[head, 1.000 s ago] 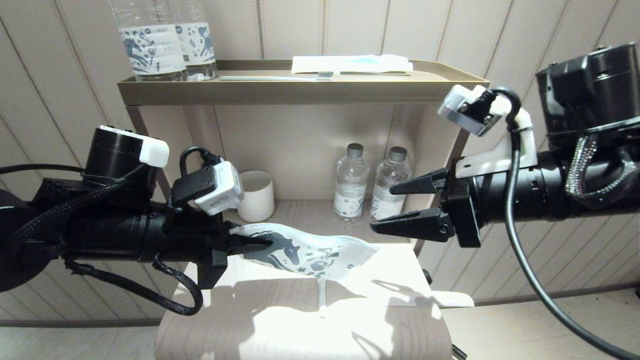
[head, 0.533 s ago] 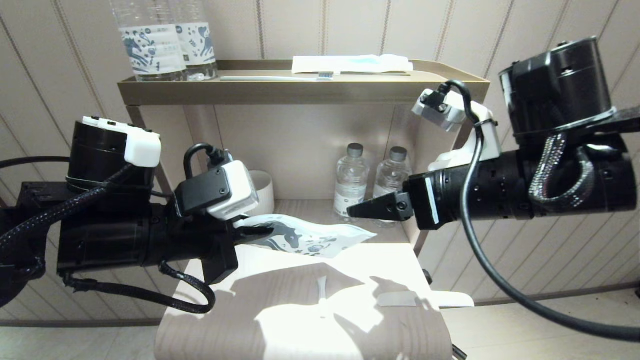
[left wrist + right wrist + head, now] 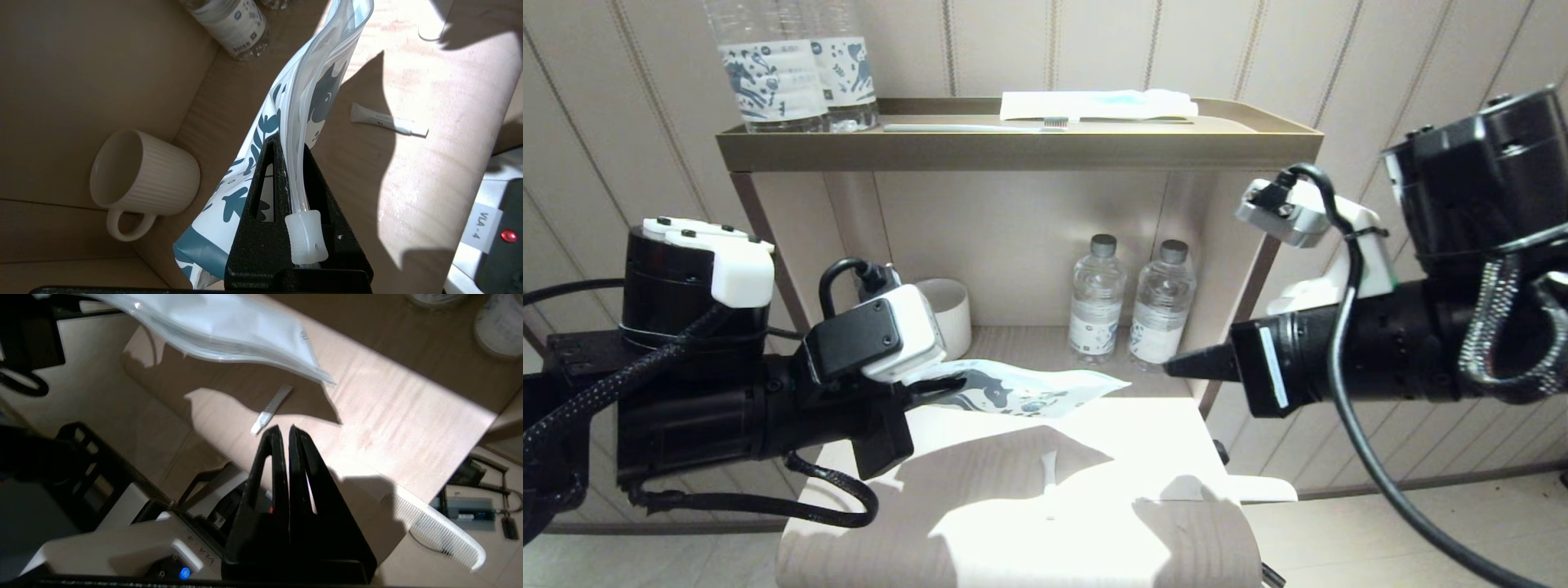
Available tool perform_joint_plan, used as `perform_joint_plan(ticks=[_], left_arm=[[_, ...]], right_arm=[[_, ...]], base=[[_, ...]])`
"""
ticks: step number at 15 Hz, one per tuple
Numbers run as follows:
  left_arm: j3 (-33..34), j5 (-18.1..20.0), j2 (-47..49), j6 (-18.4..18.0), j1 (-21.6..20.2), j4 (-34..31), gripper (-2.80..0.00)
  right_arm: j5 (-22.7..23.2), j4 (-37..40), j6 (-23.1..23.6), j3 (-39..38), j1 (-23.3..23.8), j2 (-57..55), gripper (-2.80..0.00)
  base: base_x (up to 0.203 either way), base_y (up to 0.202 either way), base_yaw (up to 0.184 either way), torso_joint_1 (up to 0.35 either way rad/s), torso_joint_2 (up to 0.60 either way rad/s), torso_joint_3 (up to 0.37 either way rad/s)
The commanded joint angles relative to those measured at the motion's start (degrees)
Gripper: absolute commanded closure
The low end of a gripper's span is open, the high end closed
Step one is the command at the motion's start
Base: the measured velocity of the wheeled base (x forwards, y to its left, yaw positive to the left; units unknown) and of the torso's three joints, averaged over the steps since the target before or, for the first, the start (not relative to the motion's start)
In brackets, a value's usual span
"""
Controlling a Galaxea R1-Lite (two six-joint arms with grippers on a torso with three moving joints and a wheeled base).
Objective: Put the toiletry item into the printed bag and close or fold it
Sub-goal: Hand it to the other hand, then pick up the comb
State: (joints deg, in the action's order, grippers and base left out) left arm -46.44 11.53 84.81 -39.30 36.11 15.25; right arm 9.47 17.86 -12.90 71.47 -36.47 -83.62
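Right end effector [image 3: 1176,367] now closed, empty; was wide open. Left end effector [image 3: 956,382] still clamps printed bag [image 3: 1029,390].

The left arm reaches in level from the robot's left side, its wrist camera riding on top, cables looping under the forearm. The left gripper [image 3: 947,382] points toward the right arm, its fingers [image 3: 261,188] pressed together, clamping the printed bag [image 3: 1029,390] at one end so that the pouch juts out beyond the tips. The right arm comes in level from the opposite side. The right gripper [image 3: 1180,365] faces the left one, well apart from it, fingers [image 3: 300,465] closed together on nothing.
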Motion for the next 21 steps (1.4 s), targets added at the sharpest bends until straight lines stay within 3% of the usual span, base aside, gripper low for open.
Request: perform_joint_plan(ticks=[1,5,11,21], left_arm=[[1.8,-2.2,0.1,-0.2,2.9,3.6,0.00],[1.5,-5.6,2.3,-0.1,6.6,4.6,0.00],[2.1,-5.5,2.6,0.4,6.8,4.7,0.00],[1.6,-5.1,4.0,0.5,6.7,4.8,0.00]], right_arm=[[0.3,1.7,-0.2,-1.4,-1.2,3.3,0.00],[0.5,1.6,-2.0,-0.3,-4.7,-3.0,0.00],[0.7,1.4,-2.3,6.5,-5.6,-11.4,0.00],[0.7,-1.3,-2.3,6.7,-6.3,-15.4,0.00]], base=[[0.000,0.000,0.000,0.000,0.00,0.000],[0.000,0.000,0.000,0.000,0.00,0.000],[0.000,0.000,0.000,0.000,0.00,0.000],[0.000,0.000,0.000,0.000,0.00,0.000]])
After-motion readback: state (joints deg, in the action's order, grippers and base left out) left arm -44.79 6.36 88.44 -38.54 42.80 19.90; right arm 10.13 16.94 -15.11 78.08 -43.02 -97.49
